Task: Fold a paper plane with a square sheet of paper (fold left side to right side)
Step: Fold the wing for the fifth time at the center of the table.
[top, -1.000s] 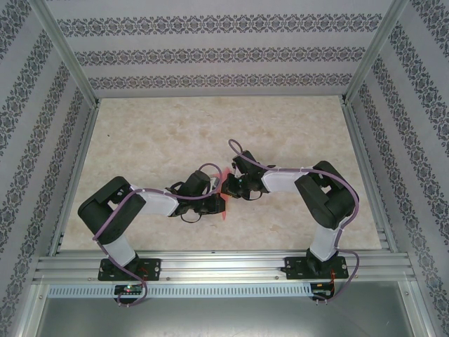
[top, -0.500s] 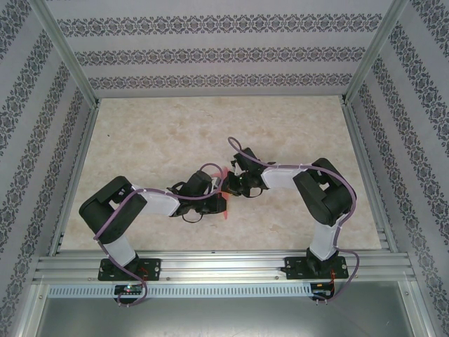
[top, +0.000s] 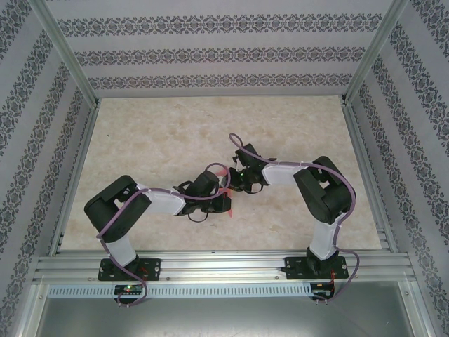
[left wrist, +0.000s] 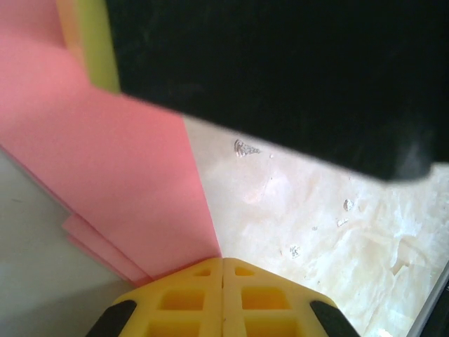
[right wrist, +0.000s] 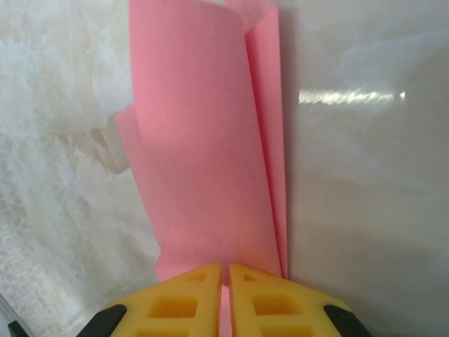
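Note:
The square sheet of paper (right wrist: pixel 210 140) is salmon-red and folded into a narrow, layered shape, lying on the table under both grippers. My right gripper (right wrist: pixel 225 267) is slightly open at its near end, with pink showing in the slit between the yellow fingers. My left gripper (left wrist: pixel 223 261) is shut with the paper (left wrist: pixel 119 175) running into its tips from the left. From above, the left gripper (top: pixel 226 201) and the right gripper (top: pixel 236 184) nearly touch mid-table, with a bit of paper (top: pixel 223 172) peeking out.
The beige marble-patterned table (top: pixel 154 133) stretches behind and to both sides of the arms. Patterned walls and a metal frame (top: pixel 66 63) enclose it. The right gripper's black body (left wrist: pixel 280 77) hangs close above the left gripper.
The left arm has shifted slightly right and the right gripper has drawn a little toward the back. The paper has stayed on the table under them.

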Motion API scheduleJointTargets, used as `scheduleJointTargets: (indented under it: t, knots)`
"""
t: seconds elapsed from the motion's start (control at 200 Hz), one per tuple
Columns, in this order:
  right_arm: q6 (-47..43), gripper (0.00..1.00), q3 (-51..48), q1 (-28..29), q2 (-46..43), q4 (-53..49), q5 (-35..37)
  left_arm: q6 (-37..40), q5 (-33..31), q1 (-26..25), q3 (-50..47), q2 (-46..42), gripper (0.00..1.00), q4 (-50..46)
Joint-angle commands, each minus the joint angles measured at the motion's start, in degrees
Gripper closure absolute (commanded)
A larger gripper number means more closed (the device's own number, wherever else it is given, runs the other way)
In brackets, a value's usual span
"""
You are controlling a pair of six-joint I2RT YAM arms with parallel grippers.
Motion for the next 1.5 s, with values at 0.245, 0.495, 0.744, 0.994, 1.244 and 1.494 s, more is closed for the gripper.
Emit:
scheduleJointTargets:
  t: [0.245, 0.495, 0.744, 0.994, 1.244, 1.494]
  knots:
    - [-3.31, 0.87, 5.10, -2.23, 3.73, -1.22, 4.17, 2.71, -4.16, -2.60, -1.58, 5.65, 0.93, -11.81]
    - [-5.05, 0.87, 9.33, -3.91, 7.35, -3.00, 4.09, 2.72, -4.00, -2.70, -1.74, 5.81, 0.93, -11.51]
    - [-6.56, 0.87, 14.30, -5.28, 9.95, -5.47, 4.04, 2.54, -3.64, -2.69, -1.93, 6.26, 0.93, -11.07]
    - [-6.27, 0.87, 16.70, -6.23, 11.05, -5.31, 3.75, 2.44, -3.65, -2.79, -1.97, 6.28, 0.93, -10.94]
    - [-5.35, 0.87, 16.70, -7.52, 11.39, -3.77, 2.63, 2.35, -3.69, -2.79, -2.12, 6.29, 0.94, -10.85]
    - [-5.61, 0.87, 18.69, -8.09, 12.75, -4.25, 2.32, 2.29, -3.70, -2.79, -2.21, 6.31, 0.93, -10.72]
